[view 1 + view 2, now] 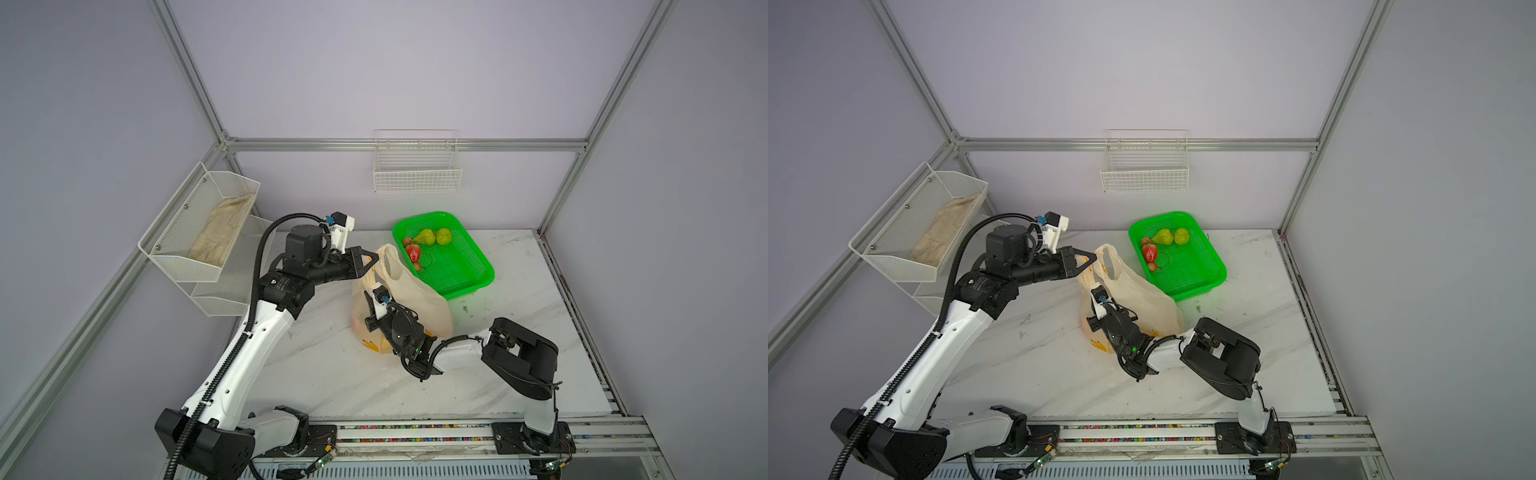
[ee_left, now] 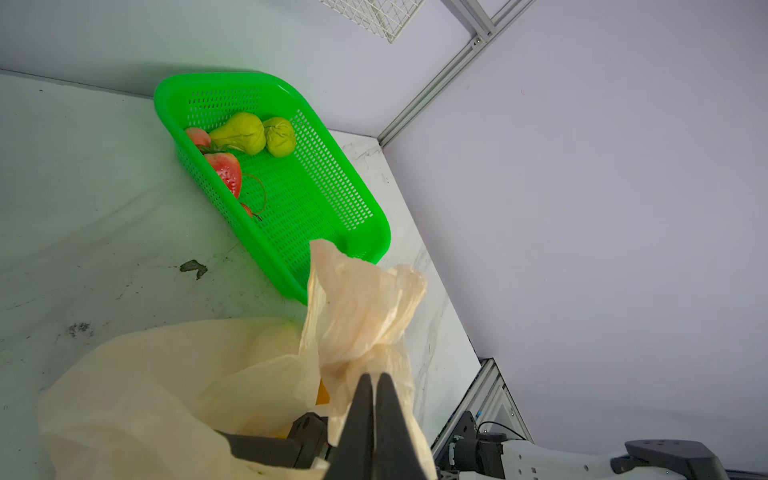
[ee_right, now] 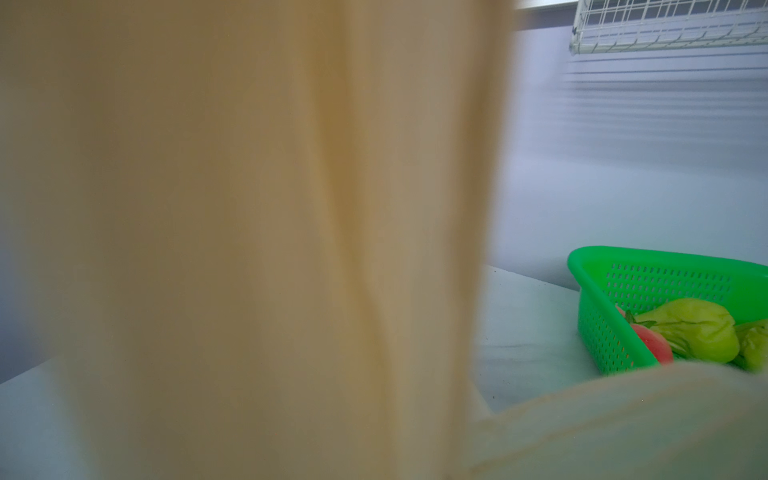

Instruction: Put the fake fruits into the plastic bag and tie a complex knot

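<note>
**A:** Where is the plastic bag [image 1: 419,293] [image 1: 1144,291]?

**B:** It sits on the marble-patterned tabletop [image 1: 324,370], with its far side touching the near-left edge of the green mesh basket [image 1: 482,272] [image 1: 1219,270]. Its mouth faces up and to the left.

**A:** And the left gripper [image 1: 373,261] [image 2: 374,380]?

**B:** Its jaws are pressed together on a bunched handle [image 2: 365,320] of the bag, holding that strip up off the table. The wrist view shows the film pinched right between the tips.

**A:** The right gripper [image 1: 370,309]?

**B:** It lies across the top of the bag from the near side. Its fingertips are buried in the film and slightly open, but I cannot tell whether it grips anything. Its own camera sees mostly blurred cream plastic [image 3: 249,208].

**A:** What about the fruit?

**B:** A green pear [image 1: 426,237] [image 2: 241,133] and a rounder green pear [image 1: 443,235] [image 2: 280,137] lie side by side at the basket's far end. A red strawberry [image 1: 413,252] [image 2: 226,172] lies against the basket's left wall. Something pinkish shows through the bag's left side [image 1: 357,322], too vague to name.
</note>
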Action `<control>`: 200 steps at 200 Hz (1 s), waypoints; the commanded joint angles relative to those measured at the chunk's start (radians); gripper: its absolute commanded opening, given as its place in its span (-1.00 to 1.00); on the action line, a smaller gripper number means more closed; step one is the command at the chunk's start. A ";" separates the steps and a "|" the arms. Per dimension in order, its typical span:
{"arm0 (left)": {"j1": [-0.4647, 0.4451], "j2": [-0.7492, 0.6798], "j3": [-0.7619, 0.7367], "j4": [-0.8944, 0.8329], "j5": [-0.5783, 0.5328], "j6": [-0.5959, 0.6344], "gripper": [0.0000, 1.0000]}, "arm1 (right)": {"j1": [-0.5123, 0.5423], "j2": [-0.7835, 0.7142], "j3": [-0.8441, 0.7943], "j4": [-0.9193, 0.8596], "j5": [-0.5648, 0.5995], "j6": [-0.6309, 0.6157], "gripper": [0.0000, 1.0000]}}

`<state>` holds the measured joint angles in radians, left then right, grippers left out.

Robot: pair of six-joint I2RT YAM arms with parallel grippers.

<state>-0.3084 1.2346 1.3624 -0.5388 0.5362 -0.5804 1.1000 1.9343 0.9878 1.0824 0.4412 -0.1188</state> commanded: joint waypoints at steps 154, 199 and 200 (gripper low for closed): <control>0.101 -0.024 0.017 -0.017 -0.055 0.151 -1.00 | 0.000 -0.879 0.091 -1.117 -0.702 -0.077 0.69; 0.106 -0.017 0.024 -0.027 -0.058 0.152 -1.00 | -0.026 -1.023 0.137 -1.253 -0.339 -0.046 0.88; 0.106 -0.017 0.024 -0.027 -0.058 0.152 -1.00 | -0.027 -1.023 0.137 -1.254 -0.334 -0.045 0.89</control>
<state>-0.2100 1.2301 1.3628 -0.5671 0.4797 -0.4511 1.0966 0.9466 1.1110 -0.0330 -0.1093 -0.1711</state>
